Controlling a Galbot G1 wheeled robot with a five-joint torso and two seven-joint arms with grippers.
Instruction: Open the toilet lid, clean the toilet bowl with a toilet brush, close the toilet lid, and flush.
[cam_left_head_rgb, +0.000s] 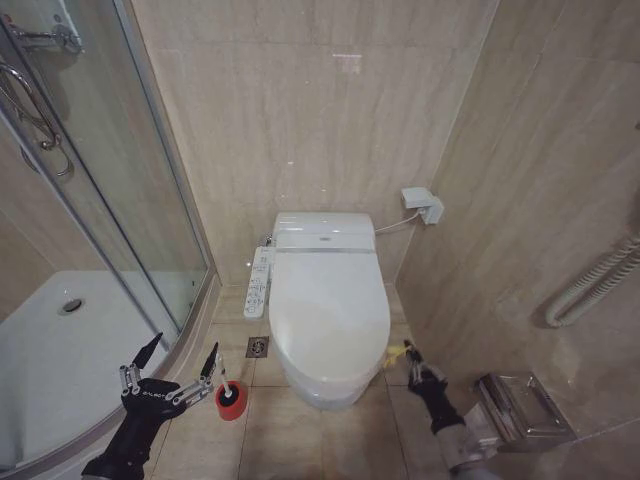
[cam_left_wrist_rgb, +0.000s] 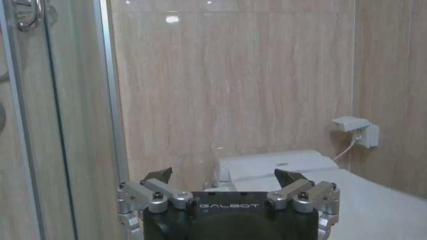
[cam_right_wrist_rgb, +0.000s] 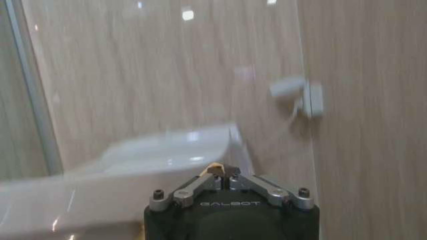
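Toilet lid (cam_left_head_rgb: 328, 300) was down, closed over the toilet bowl (cam_left_head_rgb: 318, 392), w/ the bidet control panel (cam_left_head_rgb: 258, 282) along the robot's left side. Toilet brush (cam_left_head_rgb: 226, 388) stood upright in its red cup holder (cam_left_head_rgb: 231, 402) on the floor tiles, just left of the bowl base & near the floor drain (cam_left_head_rgb: 258, 346). Left gripper (cam_left_head_rgb: 176, 361) hovered low beside the shower tray (cam_left_head_rgb: 60, 360), fingers (cam_left_wrist_rgb: 293, 178) spread wide, nothing btwn them, tip close to the brush handle. Right gripper (cam_left_head_rgb: 410, 350) sat at the lid's front-right edge, fingers closed on a yellow tag (cam_left_head_rgb: 394, 354). Wall socket (cam_left_head_rgb: 424, 204) was behind, right of the tank.
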